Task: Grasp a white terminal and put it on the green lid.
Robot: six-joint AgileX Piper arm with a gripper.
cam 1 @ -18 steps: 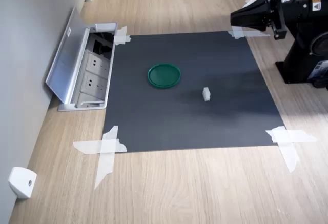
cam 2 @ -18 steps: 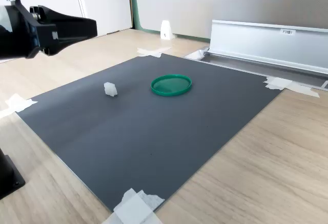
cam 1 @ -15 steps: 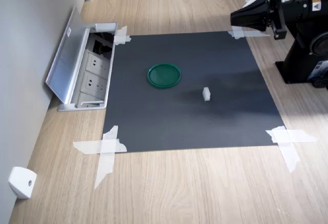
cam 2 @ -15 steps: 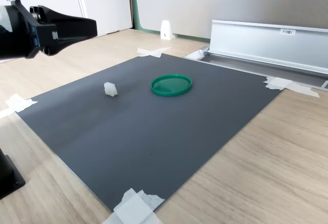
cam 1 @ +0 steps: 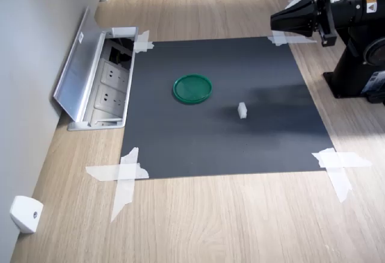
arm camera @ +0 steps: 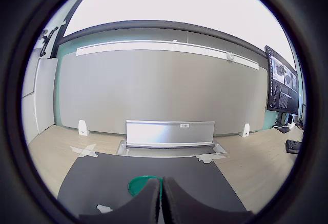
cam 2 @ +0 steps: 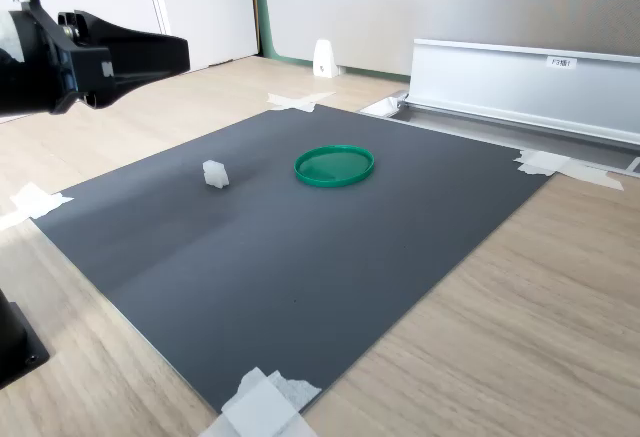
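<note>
The white terminal (cam 1: 242, 111) (cam 2: 214, 174) is a tiny white block standing on the dark mat, a short way from the green lid (cam 1: 192, 88) (cam 2: 334, 165) (arm camera: 139, 185), a flat round disc near the mat's middle. In the wrist view the terminal (arm camera: 104, 208) is a small white speck low on the mat. My gripper (cam 1: 274, 20) (cam 2: 183, 53) (arm camera: 161, 196) hangs high over the mat's corner at the first exterior view's upper right, well away from both. Its two black fingers are pressed together with nothing between them.
The dark mat (cam 1: 222, 136) is taped to a wooden table with white tape strips (cam 1: 123, 173). An open metal socket box (cam 1: 99, 82) lies along the wall at the first exterior view's left. White wedge pieces (cam 1: 24, 213) sit by the wall. The arm's black base (cam 1: 361, 70) stands at that view's right.
</note>
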